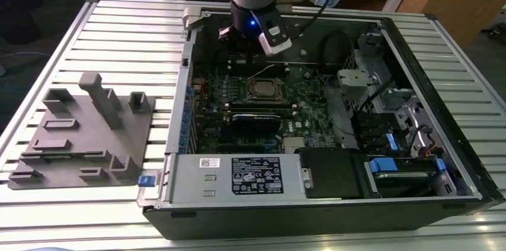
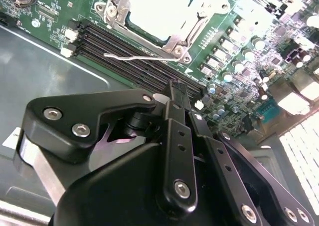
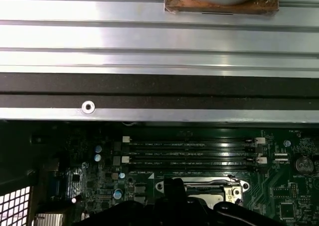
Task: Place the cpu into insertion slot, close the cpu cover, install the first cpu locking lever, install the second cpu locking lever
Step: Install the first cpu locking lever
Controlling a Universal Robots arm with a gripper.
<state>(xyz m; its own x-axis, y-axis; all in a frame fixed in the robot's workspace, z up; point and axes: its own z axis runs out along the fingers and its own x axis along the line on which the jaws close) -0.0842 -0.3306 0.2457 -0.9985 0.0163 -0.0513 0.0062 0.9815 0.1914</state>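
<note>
The cpu [image 2: 159, 9] lies flat in the insertion slot [image 1: 265, 90] on the green board, its pale metal top showing. The silvery cpu cover [image 2: 190, 31] lies down around it as a frame. One thin wire locking lever [image 2: 127, 58] sticks out sideways over the black memory slots, unlatched. My gripper [image 2: 173, 89] hangs above the board just beside the socket, on the memory-slot side, shut with nothing in it. In the exterior view the gripper [image 1: 245, 41] is above the case's far part, behind the socket. In the first wrist view the gripper [image 3: 174, 183] partly hides the socket [image 3: 207, 188].
The open computer case [image 1: 442, 162] lies on a slatted metal table [image 1: 118, 32]. A power supply [image 1: 237, 177] sits at the near side, and drive bays and cables [image 1: 380, 97] on the exterior view's right. A grey fixture block [image 1: 87, 132] stands left of the case.
</note>
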